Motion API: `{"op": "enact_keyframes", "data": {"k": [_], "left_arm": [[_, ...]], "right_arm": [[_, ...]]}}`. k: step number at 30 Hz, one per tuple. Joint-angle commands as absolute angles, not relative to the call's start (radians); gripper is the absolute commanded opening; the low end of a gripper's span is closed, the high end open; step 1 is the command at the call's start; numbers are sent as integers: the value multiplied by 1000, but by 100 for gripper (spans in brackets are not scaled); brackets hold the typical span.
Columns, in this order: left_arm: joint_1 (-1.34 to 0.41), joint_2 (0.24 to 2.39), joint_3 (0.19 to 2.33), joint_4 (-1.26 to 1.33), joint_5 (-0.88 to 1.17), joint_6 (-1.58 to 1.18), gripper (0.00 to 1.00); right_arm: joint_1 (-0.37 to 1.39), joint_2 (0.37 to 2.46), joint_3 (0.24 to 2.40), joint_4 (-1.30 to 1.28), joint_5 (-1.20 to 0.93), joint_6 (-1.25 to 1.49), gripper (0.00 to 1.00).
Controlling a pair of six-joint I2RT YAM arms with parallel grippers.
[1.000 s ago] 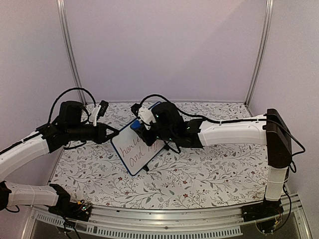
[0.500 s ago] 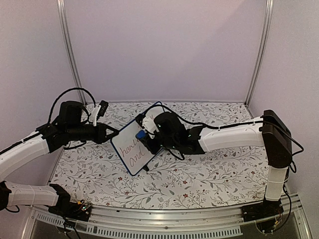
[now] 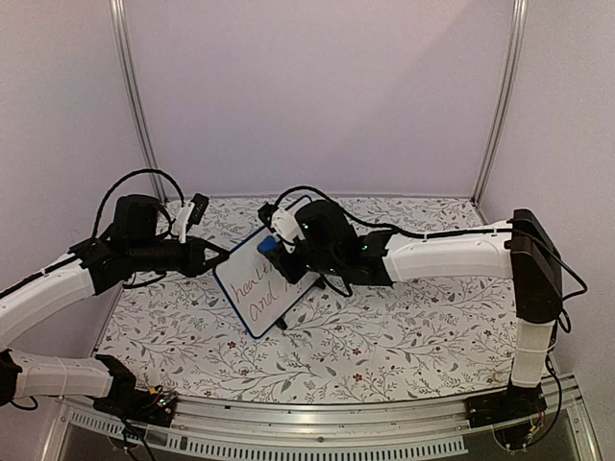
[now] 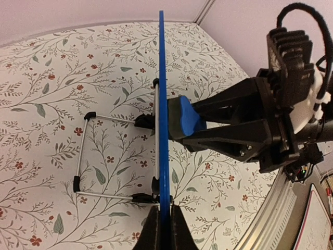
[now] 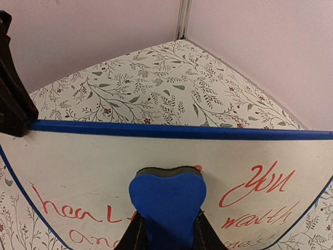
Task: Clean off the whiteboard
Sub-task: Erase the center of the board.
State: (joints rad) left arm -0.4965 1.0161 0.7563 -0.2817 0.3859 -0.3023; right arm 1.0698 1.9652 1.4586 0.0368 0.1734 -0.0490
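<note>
Right gripper [image 5: 167, 232] is clamped on the blue eraser [image 5: 166, 200], its pad against the whiteboard [image 5: 78, 166] mid-face. Left gripper [image 4: 166, 229] pinches the board's edge, bracing it on its wire stand [image 4: 81, 148] on the table [image 4: 47, 73]. Suggest firm square pressure, sweeping along each line while left resists the push. White face, blue rim, red handwriting [image 5: 260, 182] on both sides of the eraser.

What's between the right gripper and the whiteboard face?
The blue eraser, pinched in the right gripper, its pad touching the whiteboard. Left wrist view shows it edge-on.
</note>
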Motion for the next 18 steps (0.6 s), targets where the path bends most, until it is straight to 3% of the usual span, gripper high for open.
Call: {"op": "enact_keyframes", "data": {"k": [1,18], "left_arm": [[-509,999,750,-272,454,-290,0],[-510,998,750,-273,456,-289,0]], "right_arm": [[1041,1983,1535,53,192,-79,15],[1031,1977,1402,75,140,-23,15]]}}
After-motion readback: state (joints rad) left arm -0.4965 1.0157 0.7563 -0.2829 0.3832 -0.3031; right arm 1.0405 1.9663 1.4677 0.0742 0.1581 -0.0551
